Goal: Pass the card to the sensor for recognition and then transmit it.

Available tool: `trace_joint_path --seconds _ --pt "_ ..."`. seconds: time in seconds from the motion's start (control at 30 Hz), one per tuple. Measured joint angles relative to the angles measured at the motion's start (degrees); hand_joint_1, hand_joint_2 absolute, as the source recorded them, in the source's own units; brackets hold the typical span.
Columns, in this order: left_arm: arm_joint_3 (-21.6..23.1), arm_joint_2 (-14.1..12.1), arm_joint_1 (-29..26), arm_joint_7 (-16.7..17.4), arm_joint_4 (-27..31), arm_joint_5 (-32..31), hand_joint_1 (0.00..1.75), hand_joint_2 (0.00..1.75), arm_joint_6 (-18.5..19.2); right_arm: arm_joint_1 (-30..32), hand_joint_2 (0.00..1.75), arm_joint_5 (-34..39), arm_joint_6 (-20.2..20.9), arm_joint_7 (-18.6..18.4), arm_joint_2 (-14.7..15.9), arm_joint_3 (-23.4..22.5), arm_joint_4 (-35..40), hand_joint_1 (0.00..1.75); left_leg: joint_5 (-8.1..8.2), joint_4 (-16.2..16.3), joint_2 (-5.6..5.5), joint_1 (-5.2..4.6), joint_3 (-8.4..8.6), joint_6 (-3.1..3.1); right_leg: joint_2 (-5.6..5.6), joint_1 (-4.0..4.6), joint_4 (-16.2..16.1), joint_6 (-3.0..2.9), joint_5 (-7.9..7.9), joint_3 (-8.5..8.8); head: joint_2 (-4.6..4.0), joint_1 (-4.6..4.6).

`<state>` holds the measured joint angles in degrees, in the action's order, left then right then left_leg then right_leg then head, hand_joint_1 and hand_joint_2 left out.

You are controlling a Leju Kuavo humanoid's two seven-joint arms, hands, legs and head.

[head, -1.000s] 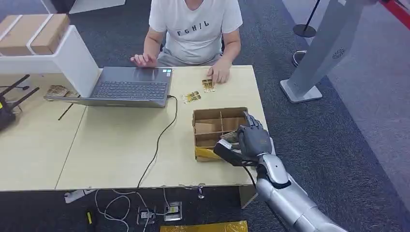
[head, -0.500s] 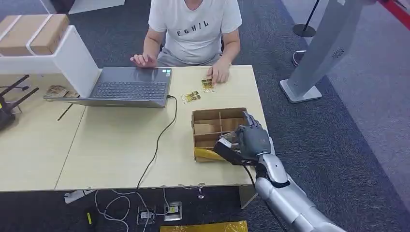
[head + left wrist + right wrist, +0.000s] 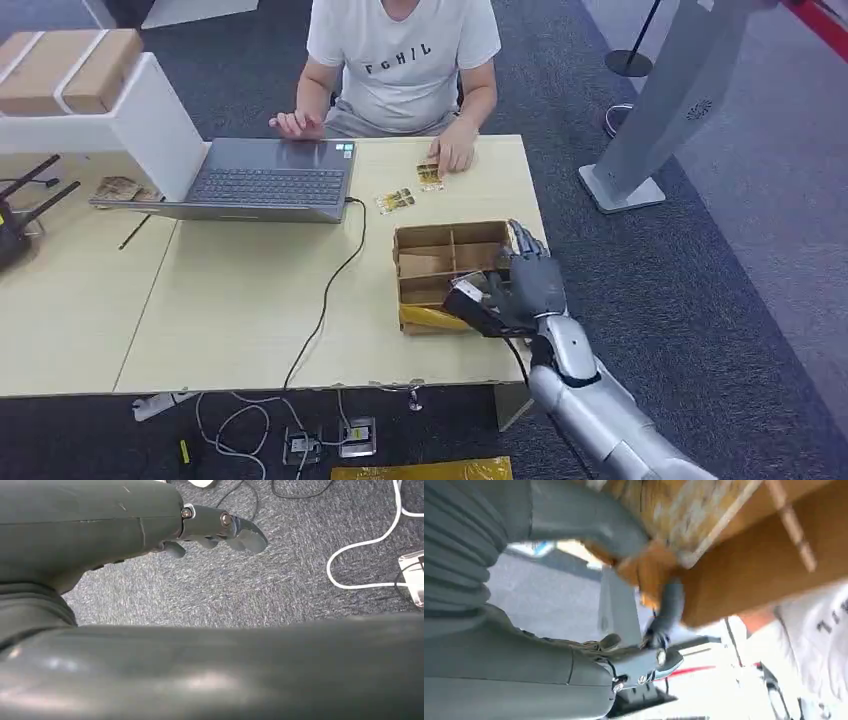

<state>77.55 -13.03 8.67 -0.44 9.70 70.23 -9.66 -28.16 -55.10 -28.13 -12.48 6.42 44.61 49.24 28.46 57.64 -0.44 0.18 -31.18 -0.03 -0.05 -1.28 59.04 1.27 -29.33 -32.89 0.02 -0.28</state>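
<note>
A brown cardboard box (image 3: 440, 262) with dividers stands near the table's right edge. My right hand (image 3: 525, 285) reaches into its near right compartment. In the blurred right wrist view the thumb (image 3: 589, 527) and a dark finger (image 3: 669, 605) pinch a gold patterned card (image 3: 684, 515) against the box wall. More gold cards (image 3: 396, 200) lie on the table beyond the box, and others (image 3: 431, 176) sit by a person's hand (image 3: 455, 155). My left hand (image 3: 215, 525) hangs over the carpet, holding nothing, fingers loosely apart.
A person in a white shirt (image 3: 400, 55) sits across the table at an open laptop (image 3: 265, 180), whose cable (image 3: 335, 280) runs over the front edge. A black device with antennas (image 3: 15, 225) stands at far left. A grey stand (image 3: 660, 120) rises right of the table.
My right hand has moved slightly rightward, its fingers lifting a little. The box has shifted a few pixels left. The person has stayed put.
</note>
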Motion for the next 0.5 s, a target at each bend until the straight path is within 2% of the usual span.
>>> trace_joint_path --seconds 0.13,0.33,0.5 --pt "0.0 0.0 0.0 -0.4 0.0 0.0 0.0 0.0 0.1 -1.5 1.75 -3.7 0.9 -1.2 2.2 -1.8 1.9 0.0 -0.02 0.0 0.0 0.0 0.01 -0.02 -0.01 0.0 0.0 -0.02 0.05 0.01 0.0 0.0" --pt "0.0 0.0 -0.1 -0.4 0.0 0.4 0.0 0.0 0.5 -3.2 1.75 -10.0 8.0 -1.5 6.2 -7.5 11.5 0.0 -0.02 0.0 0.0 -0.01 0.0 -0.02 0.0 -0.01 0.0 -0.03 0.07 0.01 0.0 0.02" --pt "0.0 0.0 -0.1 -0.4 0.0 0.8 0.0 0.0 0.4 -4.3 1.75 -11.6 10.0 -1.1 8.0 -10.5 16.9 0.0 -0.02 0.0 0.0 0.0 0.01 -0.02 -0.01 0.0 0.0 -0.03 0.07 0.0 0.0 0.0"
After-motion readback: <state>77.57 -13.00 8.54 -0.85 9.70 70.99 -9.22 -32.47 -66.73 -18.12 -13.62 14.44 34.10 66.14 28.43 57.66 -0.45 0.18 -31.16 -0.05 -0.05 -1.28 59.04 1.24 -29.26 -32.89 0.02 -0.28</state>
